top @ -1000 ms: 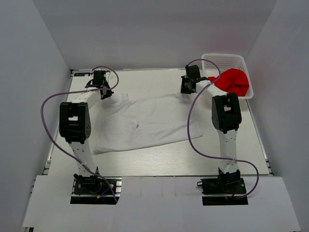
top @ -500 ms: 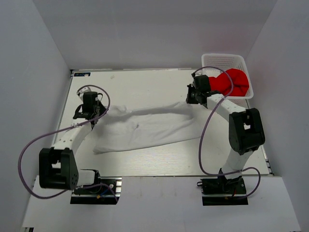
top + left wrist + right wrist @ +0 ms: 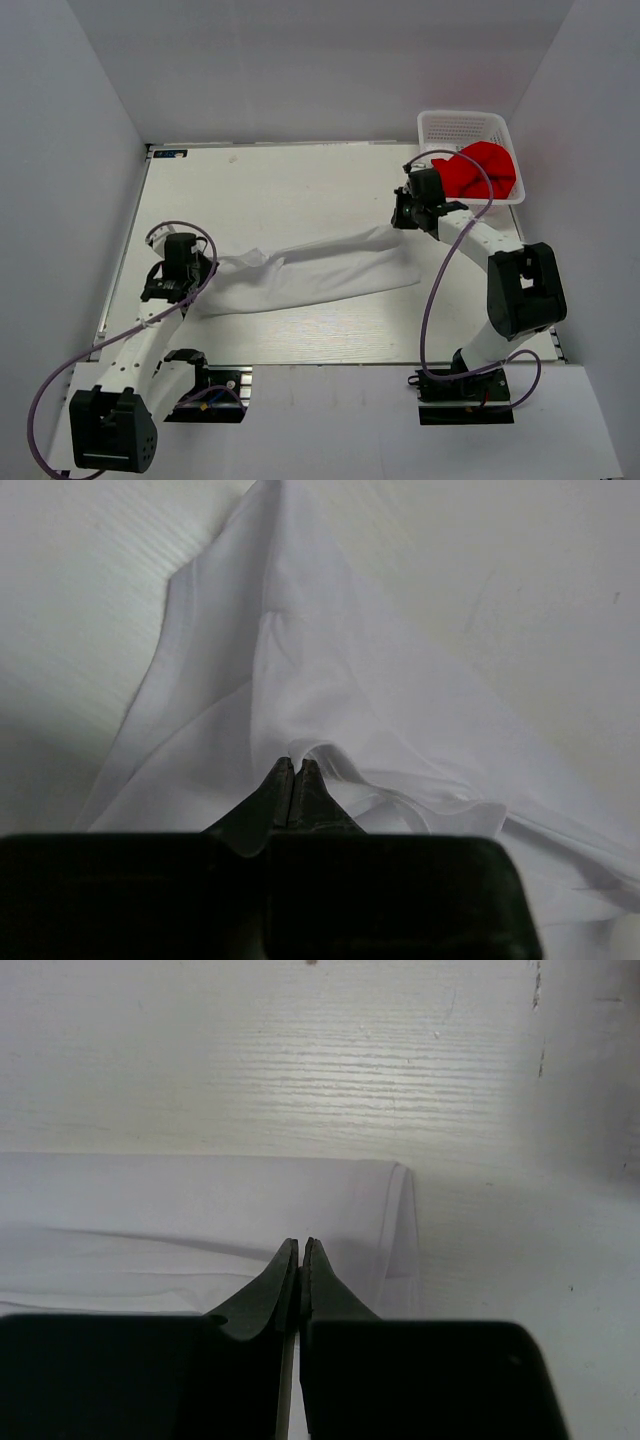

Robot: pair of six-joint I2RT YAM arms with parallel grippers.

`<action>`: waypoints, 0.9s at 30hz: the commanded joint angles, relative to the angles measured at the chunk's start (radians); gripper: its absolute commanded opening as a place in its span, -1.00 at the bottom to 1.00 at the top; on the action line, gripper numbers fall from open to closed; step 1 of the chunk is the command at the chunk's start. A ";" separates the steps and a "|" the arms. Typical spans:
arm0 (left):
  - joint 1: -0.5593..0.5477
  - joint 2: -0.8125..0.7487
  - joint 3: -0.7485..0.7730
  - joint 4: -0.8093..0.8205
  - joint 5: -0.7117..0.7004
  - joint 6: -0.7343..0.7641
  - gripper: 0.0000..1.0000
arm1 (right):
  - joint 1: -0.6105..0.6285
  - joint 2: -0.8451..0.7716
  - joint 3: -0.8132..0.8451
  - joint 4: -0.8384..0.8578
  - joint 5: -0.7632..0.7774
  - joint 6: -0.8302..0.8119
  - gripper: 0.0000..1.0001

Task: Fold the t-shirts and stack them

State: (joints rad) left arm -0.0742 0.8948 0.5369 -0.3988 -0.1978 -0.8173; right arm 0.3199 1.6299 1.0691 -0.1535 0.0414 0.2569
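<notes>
The white t-shirt (image 3: 310, 272) lies on the table as a long narrow band, running from my left gripper to my right gripper. My left gripper (image 3: 203, 273) is shut on the shirt's left end; the left wrist view shows a cloth fold (image 3: 330, 755) pinched at its tips (image 3: 295, 765). My right gripper (image 3: 402, 222) is shut on the shirt's right end, with the hemmed edge (image 3: 395, 1220) just past its tips (image 3: 301, 1245). The red t-shirt (image 3: 485, 168) lies bunched in the white basket, apart from both grippers.
The white lattice basket (image 3: 455, 124) stands at the back right corner of the table (image 3: 300, 180), just behind my right arm. Purple cables loop off both arms. White walls close in the left, right and back sides.
Both grippers have moved toward the near edge, dragging the white shirt's far edge with them. The shirt has gone from a wide spread to a narrow folded band.
</notes>
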 commanded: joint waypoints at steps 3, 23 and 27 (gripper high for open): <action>0.001 -0.045 -0.015 -0.171 0.003 -0.077 -1.00 | -0.004 -0.042 -0.070 -0.004 0.002 0.022 -0.99; 0.001 0.051 0.097 -0.057 0.250 -0.040 0.99 | 0.025 -0.087 -0.064 0.046 -0.190 0.071 0.79; -0.010 0.234 0.097 0.053 0.317 -0.031 0.99 | 0.050 -0.013 -0.063 0.052 -0.216 0.076 0.79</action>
State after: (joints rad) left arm -0.0746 1.0504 0.6128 -0.4789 0.0383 -0.8761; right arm 0.3500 1.5791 0.9840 -0.1242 -0.1165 0.3302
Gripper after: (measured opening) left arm 0.995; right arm 0.896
